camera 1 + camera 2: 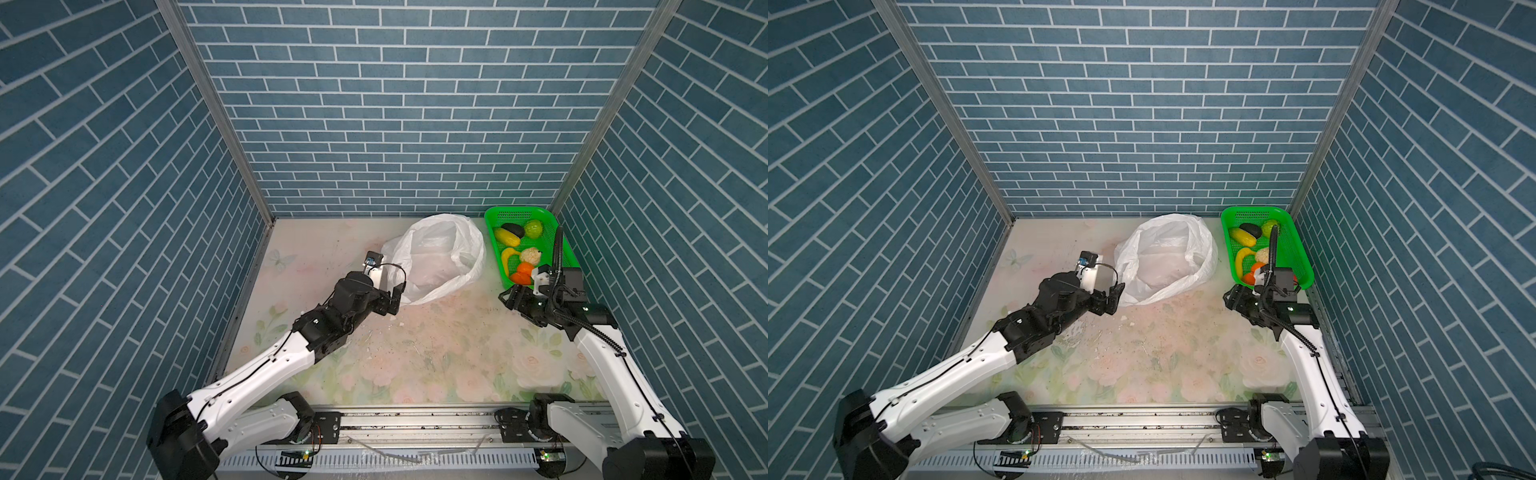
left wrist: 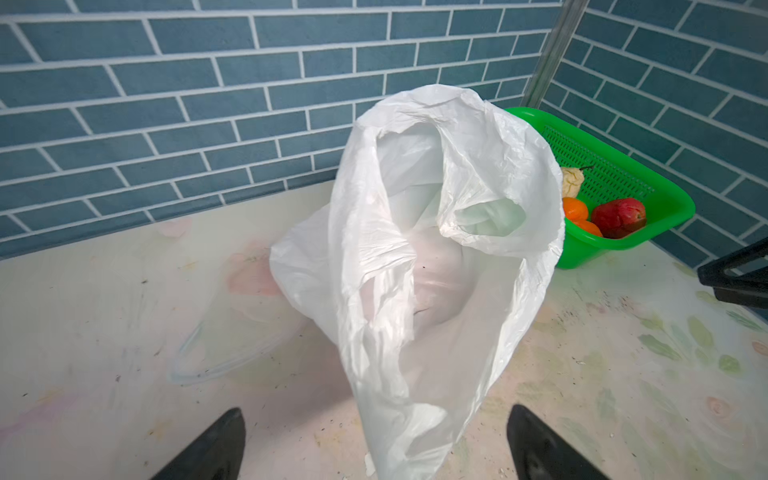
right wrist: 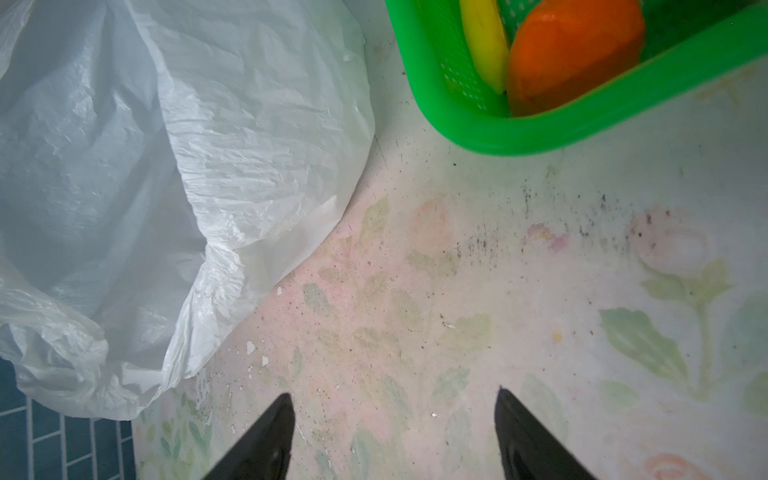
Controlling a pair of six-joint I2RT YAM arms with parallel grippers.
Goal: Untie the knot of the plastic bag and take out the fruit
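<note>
The crinkled, translucent white plastic bag [image 1: 436, 257] sags open-mouthed on the floral surface [image 1: 415, 353], beside the perforated green basket [image 1: 515, 209] holding the fruit [image 1: 530, 254]. The left end effector [image 1: 394, 300] gapes astride the bag's loose edge. The right end effector [image 3: 394, 419] gapes empty.

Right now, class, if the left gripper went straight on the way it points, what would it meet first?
The plastic bag. The left gripper points straight at it with open jaws, and the bag's loose near edge seems to lie between them, though depth is unclear there.
</note>
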